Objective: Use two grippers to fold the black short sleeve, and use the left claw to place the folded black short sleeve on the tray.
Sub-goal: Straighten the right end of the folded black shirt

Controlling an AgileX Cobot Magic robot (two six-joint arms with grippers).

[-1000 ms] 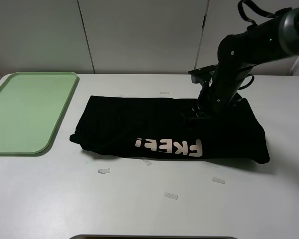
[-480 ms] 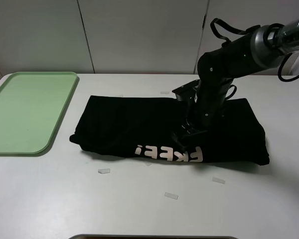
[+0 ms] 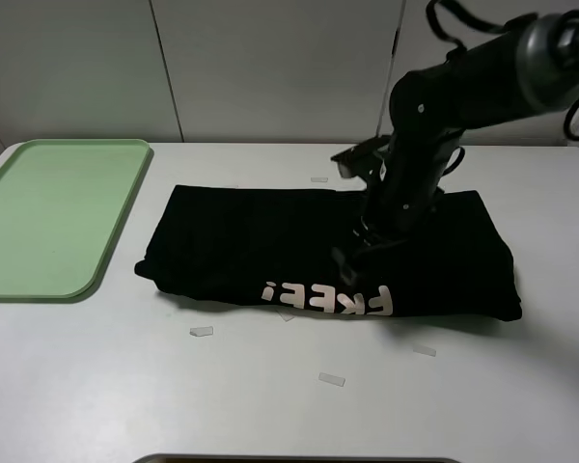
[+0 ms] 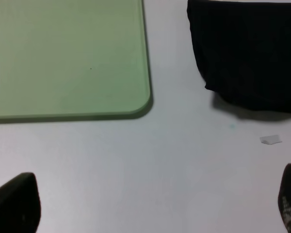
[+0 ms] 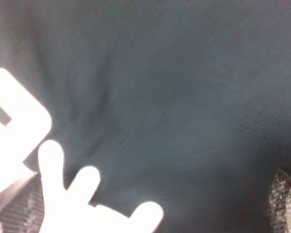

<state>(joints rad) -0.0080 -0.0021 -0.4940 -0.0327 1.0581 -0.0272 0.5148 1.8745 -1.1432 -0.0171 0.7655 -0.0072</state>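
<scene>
Black short sleeve (image 3: 270, 241) lay folded into a long band across the middle of the desk (image 3: 96, 386), long side along the front edge, pale letters (image 3: 328, 297) on the front strip. We saw no shift in it versus half a second earlier, but the lettered strip had shifted a little toward the front since the earliest frame. Tray (image 3: 39, 217) sat at the desk's left edge toward the far-left corner, apart from the shirt, unmoved.

Right gripper (image 3: 352, 258) was what changed most. A second earlier it hung over the far half of the shirt, nearer the right end. Half a second earlier it had come forward and down to just behind the letters, and it was at about that spot now. The right arm (image 3: 444, 92) above it leaned more to the right than half a second before.

Its jaws were spread wide, grasping nothing: both tips sat at the sides of the right wrist view with only cloth and letters between them. That view was blurred and very close to the cloth, so we couldn't tell whether the tips touched it.

Left gripper (image 4: 153, 206) didn't show in the high view. In its wrist view the jaws were released, far apart, over bare desk near the tray's corner closest to the shirt. A pale scrap (image 4: 270, 140) lay on the desk just off the shirt's left end.
</scene>
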